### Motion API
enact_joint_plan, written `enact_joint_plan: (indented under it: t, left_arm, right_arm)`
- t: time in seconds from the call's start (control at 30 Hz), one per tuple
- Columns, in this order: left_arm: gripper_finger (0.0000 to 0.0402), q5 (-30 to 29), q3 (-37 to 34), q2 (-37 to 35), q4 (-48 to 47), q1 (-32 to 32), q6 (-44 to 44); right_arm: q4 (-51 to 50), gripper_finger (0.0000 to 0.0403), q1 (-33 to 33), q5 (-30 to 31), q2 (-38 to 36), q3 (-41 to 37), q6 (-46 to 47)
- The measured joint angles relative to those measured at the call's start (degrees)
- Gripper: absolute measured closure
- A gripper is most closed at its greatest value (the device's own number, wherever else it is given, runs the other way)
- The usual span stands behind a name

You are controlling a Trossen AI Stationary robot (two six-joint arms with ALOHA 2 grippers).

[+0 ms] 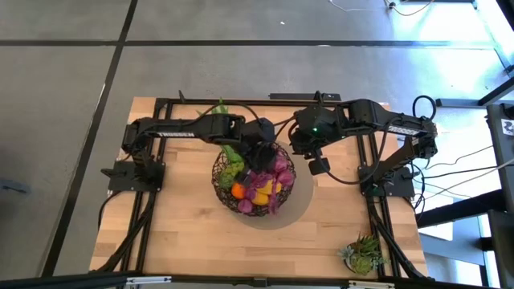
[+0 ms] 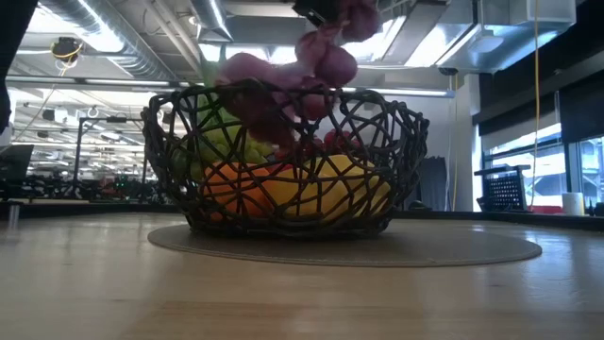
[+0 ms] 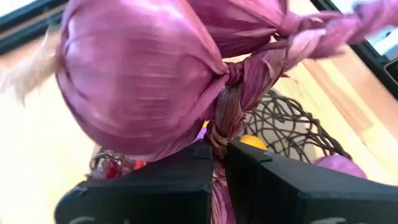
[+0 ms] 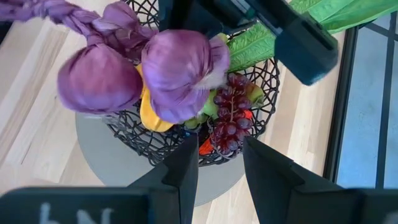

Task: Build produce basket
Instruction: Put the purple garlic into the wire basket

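The dark wire-mesh basket (image 1: 233, 201) (image 2: 283, 170) stands on a grey round mat (image 2: 453, 247) at the table's middle. It holds produce: an orange (image 1: 238, 191), yellow fruit (image 2: 321, 189), green and purple grapes (image 4: 227, 124) and a green leafy stalk (image 4: 261, 43). A string of purple bulbs on a braided stalk (image 2: 326, 52) (image 4: 180, 68) hangs over the basket, with my left gripper (image 3: 219, 162) shut on it. My right gripper (image 4: 221, 165) (image 1: 320, 166) hovers open beside the basket's far right rim, with nothing between its fingers. My left gripper pinches the braided stalk (image 3: 221, 127) between its two fingers, just below the knot where the bulbs join. The fingers (image 3: 174, 180) come slanting down from the table's left and far side. The bulbs dangle over the basket's rim; whether the lowest rests on the fruit I cannot tell.
A spiky green succulent in a pot (image 1: 363, 253) stands at the table's near right corner. Bare wooden tabletop (image 1: 177, 233) lies near and left of the basket. Cables and arm frames run along both side edges.
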Motion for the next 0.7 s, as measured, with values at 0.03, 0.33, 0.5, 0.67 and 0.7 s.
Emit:
enact_joint_plan:
  t: [0.03, 0.33, 0.5, 0.67, 0.7]
  left_arm:
    - [0.0397, 0.0, 0.0, 0.2, 0.4, 0.1, 0.3]
    - [0.0397, -0.1, -0.1, 3.0, 2.4, 0.2, 2.1]
    - [0.0397, -0.3, 0.0, 4.0, 3.5, 0.2, 3.2]
    - [0.0392, -2.1, 0.0, 5.0, 3.8, 0.2, 3.2]
    - [0.0389, -3.3, 0.1, 5.2, 4.2, 0.1, 3.2]
  right_arm:
    - [0.0, 0.0282, 0.0, 0.0, 0.0, 0.0, 0.0]
    - [0.0, 0.0283, 0.0, 0.0, 0.0, 0.0, 0.0]
    - [0.0, 0.0283, 0.0, 0.1, 0.0, 0.0, 0.0]
    - [0.0, 0.0283, 0.0, 0.1, 0.0, 0.0, 0.1]
    - [0.0, 0.0283, 0.0, 0.1, 0.0, 0.0, 0.1]
